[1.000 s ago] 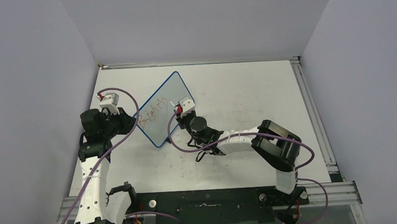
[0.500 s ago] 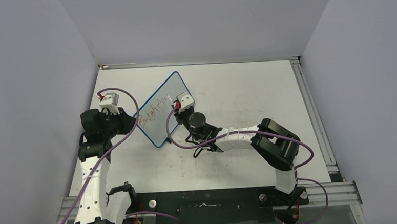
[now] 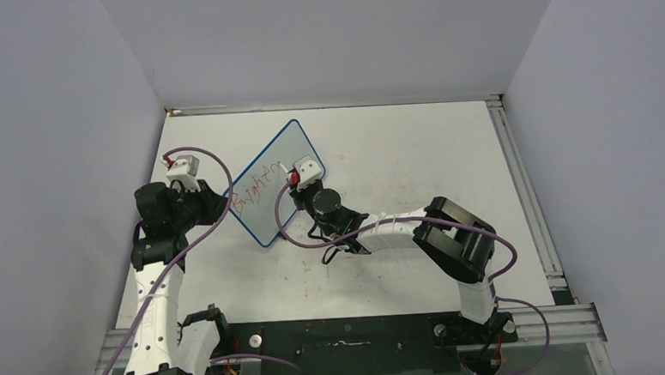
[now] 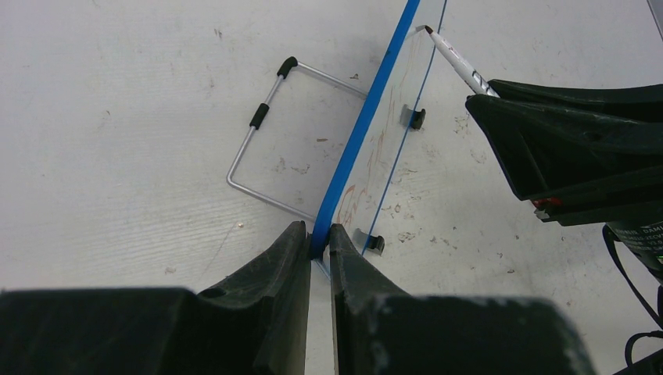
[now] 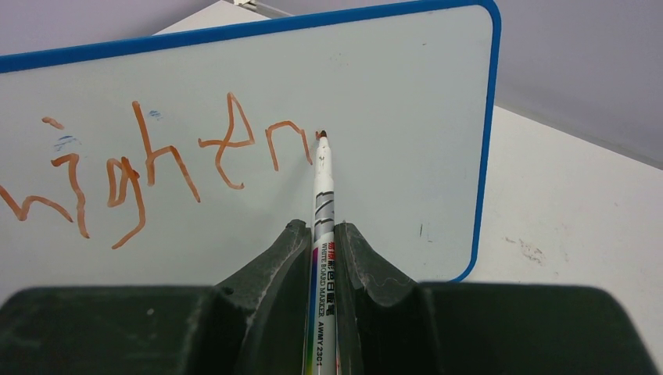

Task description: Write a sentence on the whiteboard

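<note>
Mid-line on the propped whiteboard: right arm writing, left arm bracing.
On the white desk (image 3: 413,149), walled on three sides, the whiteboard (image 3: 288,147) stands left of centre, my left claw (image 4: 317,231) clenched on its blue edge. My right claw (image 5: 320,231) grips the marker (image 5: 323,187), its long axis pointing at the board and its tip just right of the last "n" of the sentence (image 5: 168,148) — bare board lies further right.

A white tabletop (image 3: 413,149), scuffed and faintly smudged red, spreads beneath the left gripper (image 4: 319,238). 3 plain pale walls (image 3: 330,41) rise left, right and ahead of it. Metal rails (image 3: 522,186) edge the table far to its right. The light is soft and even.
</note>
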Controlling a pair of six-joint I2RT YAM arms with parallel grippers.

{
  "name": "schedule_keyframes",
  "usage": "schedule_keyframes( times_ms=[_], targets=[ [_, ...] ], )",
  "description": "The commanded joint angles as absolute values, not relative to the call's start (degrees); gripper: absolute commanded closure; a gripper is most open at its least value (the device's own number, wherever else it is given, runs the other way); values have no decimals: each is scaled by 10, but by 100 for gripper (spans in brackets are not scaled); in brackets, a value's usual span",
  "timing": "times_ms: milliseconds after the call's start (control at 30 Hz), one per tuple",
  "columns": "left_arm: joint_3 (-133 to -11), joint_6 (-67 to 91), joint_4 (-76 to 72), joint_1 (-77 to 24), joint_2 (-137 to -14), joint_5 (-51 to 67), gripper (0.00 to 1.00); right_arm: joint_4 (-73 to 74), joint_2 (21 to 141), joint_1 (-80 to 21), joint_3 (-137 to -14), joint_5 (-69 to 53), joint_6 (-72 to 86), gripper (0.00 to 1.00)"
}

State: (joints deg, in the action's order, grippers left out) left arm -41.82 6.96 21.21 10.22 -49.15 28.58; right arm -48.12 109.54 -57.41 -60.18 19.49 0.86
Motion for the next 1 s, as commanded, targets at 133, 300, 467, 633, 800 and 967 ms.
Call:
schedule_keyframes(
  times_ms=[133, 300, 467, 633, 800, 967],
  targets=[
    [-420, 63, 220, 101, -490, 278, 100, -489, 1111, -562, -641, 205, 21, 95],
    [-421, 63, 220, 102, -491, 278, 100, -492, 1113, -560, -646, 191, 16, 95],
    [-421, 63, 218, 102, -491, 278, 100, -504, 1112, -561, -640, 164, 5, 95],
    [-421, 63, 219, 102, -491, 279, 100, -512, 1107, -562, -632, 153, 4, 95],
    [-421, 63, 219, 101, -491, 279, 100, -514, 1106, -565, -630, 148, -3, 95],
    [-421, 63, 219, 102, -490, 279, 100, -510, 1107, -570, -628, 147, -12, 95]
  ],
)
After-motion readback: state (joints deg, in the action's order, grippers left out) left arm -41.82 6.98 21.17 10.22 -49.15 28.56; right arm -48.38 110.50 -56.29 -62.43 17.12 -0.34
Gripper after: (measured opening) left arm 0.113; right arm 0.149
